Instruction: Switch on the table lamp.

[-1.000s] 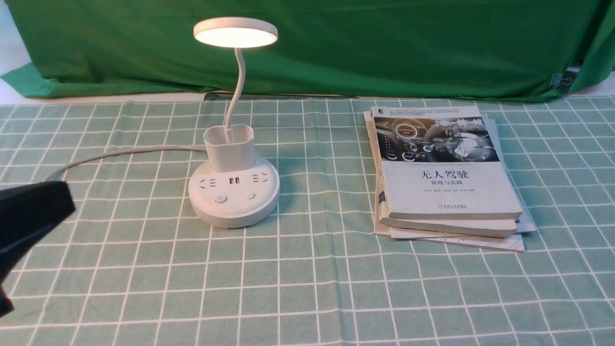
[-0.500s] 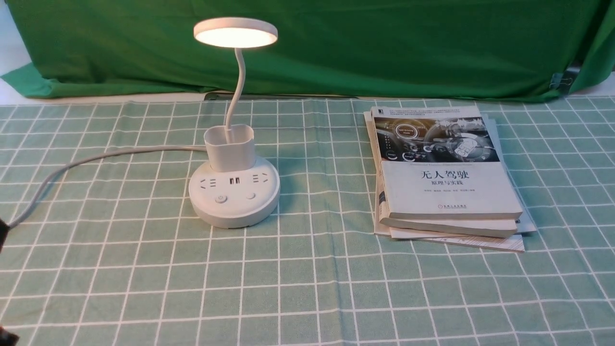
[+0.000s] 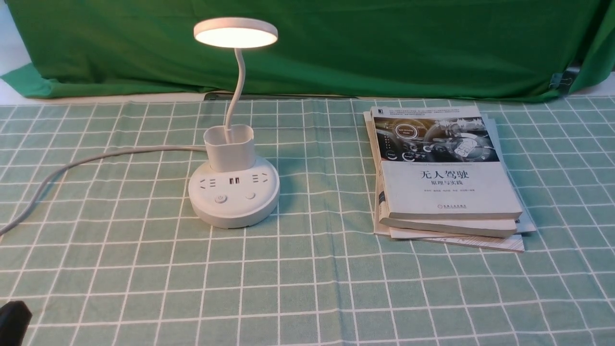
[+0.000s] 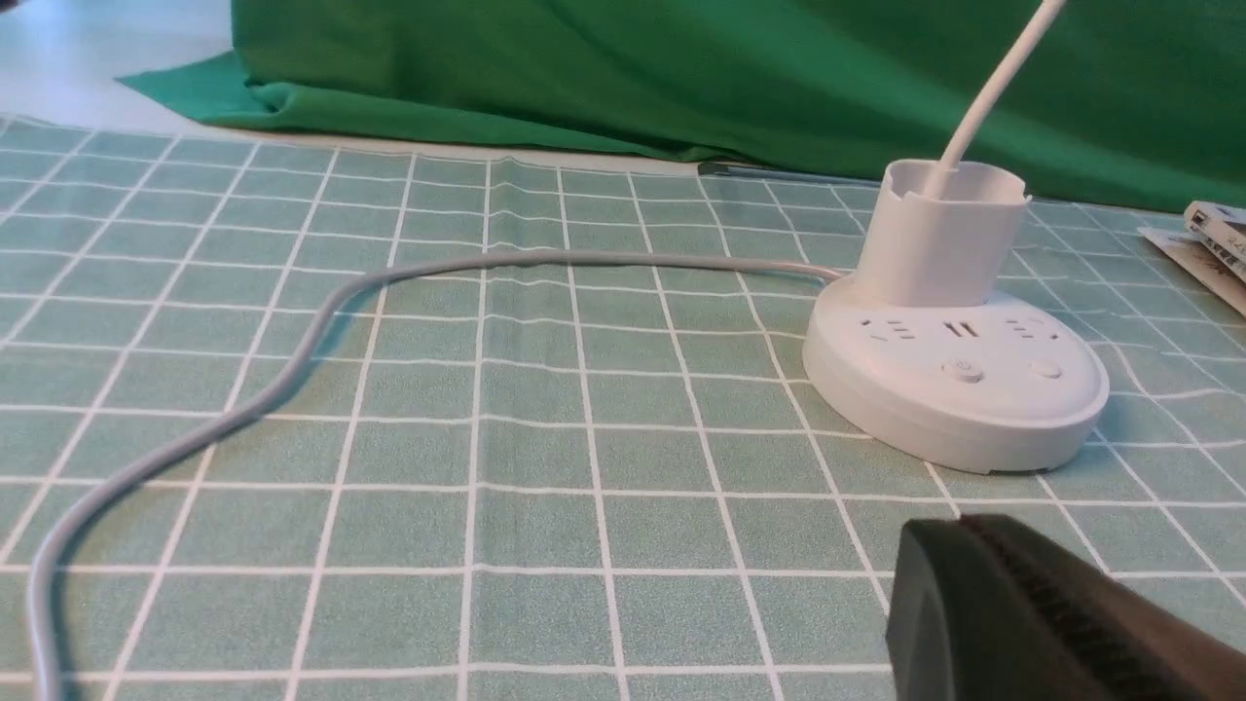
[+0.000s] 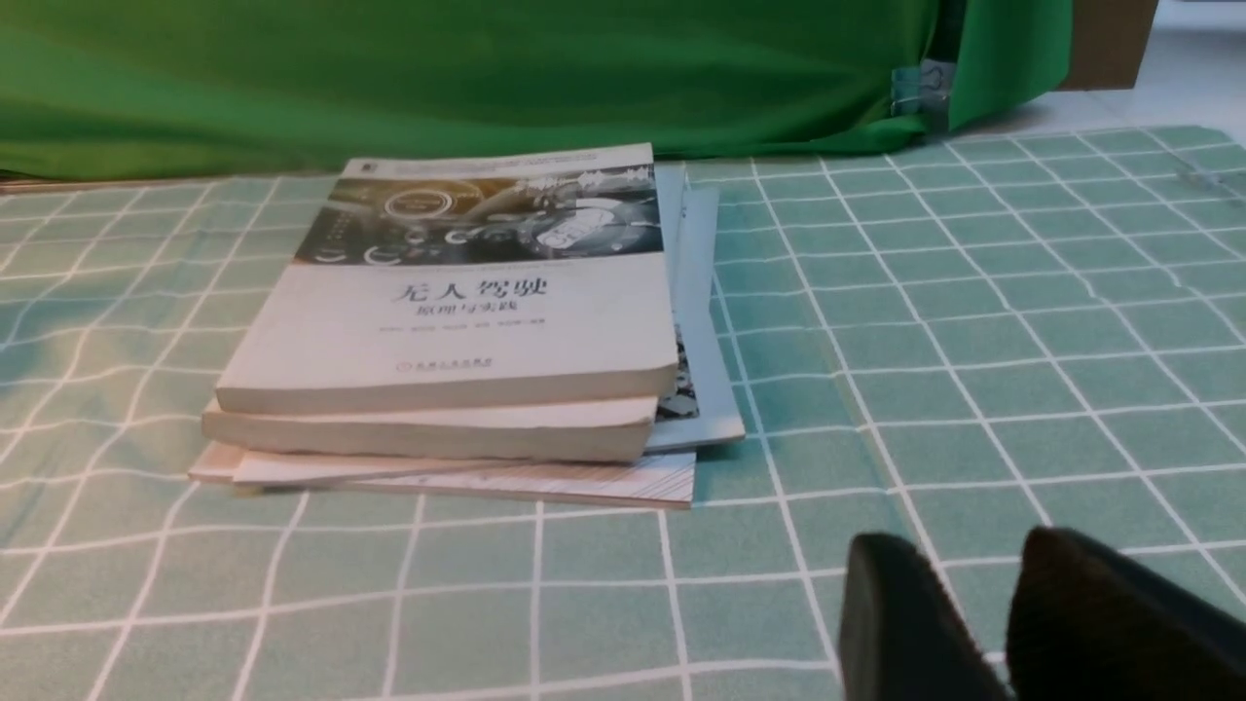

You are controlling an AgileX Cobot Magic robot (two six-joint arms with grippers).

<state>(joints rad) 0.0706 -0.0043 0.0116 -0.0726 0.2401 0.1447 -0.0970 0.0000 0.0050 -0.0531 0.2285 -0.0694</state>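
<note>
The white table lamp stands left of centre on the checked cloth. Its flat disc head (image 3: 235, 32) glows on the thin gooseneck above the cup holder (image 3: 229, 146). The round base (image 3: 234, 199) shows sockets and two buttons (image 3: 220, 198). Its grey cord (image 3: 96, 156) runs off to the left. My left gripper (image 3: 12, 319) shows only as a dark tip at the near left corner. In the left wrist view it (image 4: 959, 526) is shut and empty, well short of the base (image 4: 954, 389). My right gripper (image 5: 969, 545) is open with nothing in it, low over the cloth.
A stack of books (image 3: 442, 178) lies right of the lamp, and in the right wrist view the books (image 5: 458, 321) are ahead of the right gripper. A green backdrop (image 3: 336, 48) hangs along the far edge. The cord (image 4: 292, 370) curves across the cloth near the left gripper.
My left gripper has pulled back from the left edge down to the near left corner, uncovering the cord. The lamp head glows in all frames.
</note>
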